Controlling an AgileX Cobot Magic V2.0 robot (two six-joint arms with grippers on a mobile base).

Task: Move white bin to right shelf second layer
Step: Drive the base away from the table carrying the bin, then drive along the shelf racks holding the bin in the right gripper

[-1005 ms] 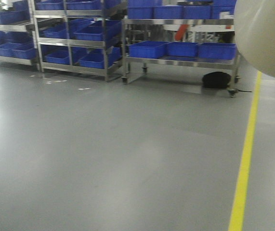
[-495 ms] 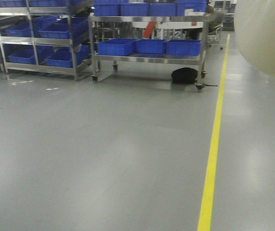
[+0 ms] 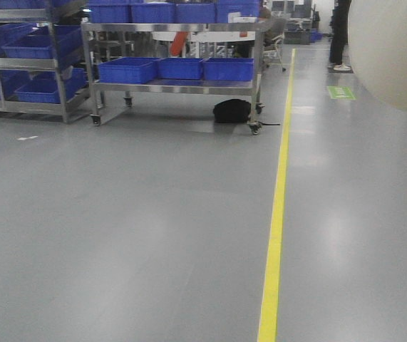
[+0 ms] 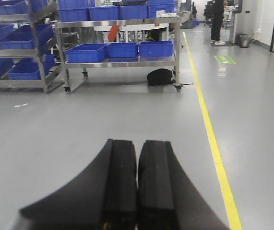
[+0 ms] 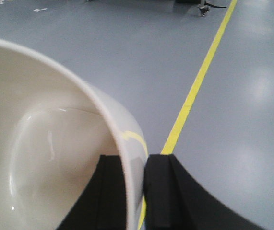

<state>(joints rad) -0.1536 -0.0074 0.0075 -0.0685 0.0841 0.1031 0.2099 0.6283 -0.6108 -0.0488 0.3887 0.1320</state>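
The white bin is a smooth cream tub held above the grey floor. My right gripper is shut on its wall, one finger inside and one outside the rim. In the front view the white bin fills the top right corner. My left gripper is shut with its black pads pressed together and nothing between them, held over bare floor. The right shelf second layer is out of view.
A wheeled steel cart carrying blue crates stands ahead, with a black bag under its right end. Steel racks of blue crates stand to the left. A yellow floor line runs forward. A person stands far off.
In the front view the racks, the cart and the yellow line have slid left, so I have turned to the right. The bin stays at the top right.
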